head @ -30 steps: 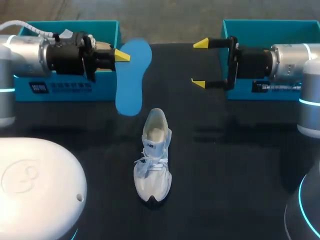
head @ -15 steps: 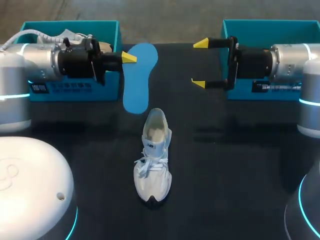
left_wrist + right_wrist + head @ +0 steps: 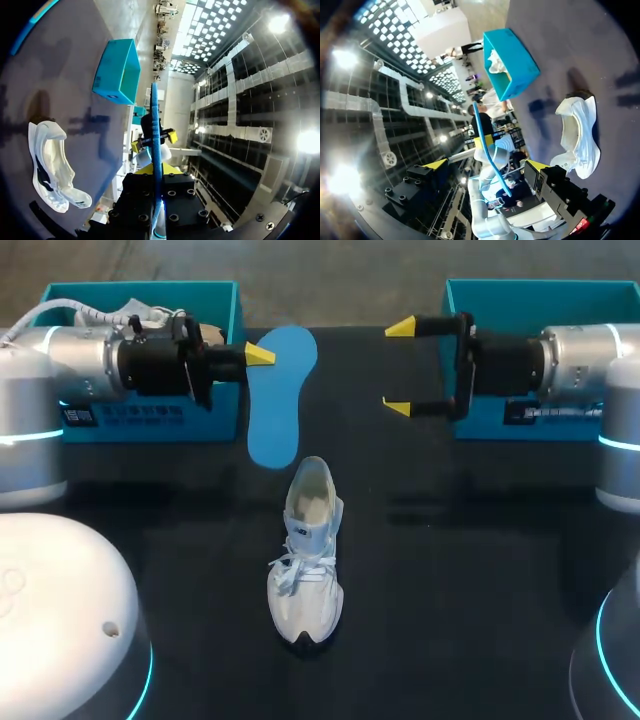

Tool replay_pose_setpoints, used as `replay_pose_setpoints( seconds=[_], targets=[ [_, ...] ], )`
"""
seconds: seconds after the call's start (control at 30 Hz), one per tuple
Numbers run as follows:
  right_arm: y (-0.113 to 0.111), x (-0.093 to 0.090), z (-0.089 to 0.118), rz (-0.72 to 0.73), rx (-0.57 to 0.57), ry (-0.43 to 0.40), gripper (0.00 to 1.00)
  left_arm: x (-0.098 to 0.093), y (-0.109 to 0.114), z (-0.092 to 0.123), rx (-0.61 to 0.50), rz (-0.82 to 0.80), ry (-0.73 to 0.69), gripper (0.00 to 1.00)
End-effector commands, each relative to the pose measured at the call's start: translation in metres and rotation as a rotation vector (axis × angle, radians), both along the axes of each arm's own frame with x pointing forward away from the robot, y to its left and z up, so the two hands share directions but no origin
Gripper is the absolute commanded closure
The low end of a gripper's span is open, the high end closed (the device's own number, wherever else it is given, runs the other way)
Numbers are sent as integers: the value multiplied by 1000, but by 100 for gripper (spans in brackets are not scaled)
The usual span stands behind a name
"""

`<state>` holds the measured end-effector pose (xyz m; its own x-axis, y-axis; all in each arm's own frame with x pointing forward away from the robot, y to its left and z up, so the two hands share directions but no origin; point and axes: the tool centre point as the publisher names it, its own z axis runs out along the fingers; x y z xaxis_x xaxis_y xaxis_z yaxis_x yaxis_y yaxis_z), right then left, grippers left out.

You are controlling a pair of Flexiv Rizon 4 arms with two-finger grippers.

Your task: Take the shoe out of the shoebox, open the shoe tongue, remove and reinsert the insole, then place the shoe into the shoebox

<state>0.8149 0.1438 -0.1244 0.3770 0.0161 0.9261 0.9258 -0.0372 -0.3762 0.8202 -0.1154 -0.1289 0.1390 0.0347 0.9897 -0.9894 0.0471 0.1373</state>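
Shoe stands upright on the dark surface near its middle, toe toward the near edge and heel opening turned toward the far side, with the pale interior exposed and no insole seen inside. Its blue insole is out of the shoe, clamped in the left hand by one edge near its broader far end. It lies roughly level above the surface, narrower end pointing at the heel opening and close to it. In the left wrist view the insole appears edge-on between the fingers, confirming a firm pinch from both sides. The right hand is released, fingers spread wide with nothing between them, and sits well apart from the insole but facing it at about the same height. This posture suggests it is kept ready to steady the shoe or take the free end. Two teal shoeboxes stand at the far corners, the left shoebox behind the left arm and the right shoebox behind the right arm; the right wrist view shows white wrapping in the left one. Assessment: removal appears complete and reinsertion is pending. The broad end should be fed into the opening first, and the light shoe may slide or tip if unsupported.
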Motion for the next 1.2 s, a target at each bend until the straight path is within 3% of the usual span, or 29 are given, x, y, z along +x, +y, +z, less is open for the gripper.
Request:
replay_pose_setpoints(
  seconds=[0.03,0.23,0.37,0.5,0.63,1.0,1.2],
  targets=[
    [6,7,41,104,-276,51,0,-1,0,1,3,1,0,100],
    [9,-6,81,145,-502,123,0,-1,0,1,3,1,0,100],
    [11,-10,103,175,-618,106,0,-1,0,1,3,1,0,100],
    [14,-9,120,209,-740,99,0,-1,0,1,3,1,0,100],
    [27,-4,139,247,-899,152,0,-1,0,1,3,1,0,100],
    [59,6,173,290,-1244,250,0,-1,0,1,3,1,0,100],
    [70,6,183,289,-1375,240,0,-1,0,1,3,1,0,100]
  ],
)
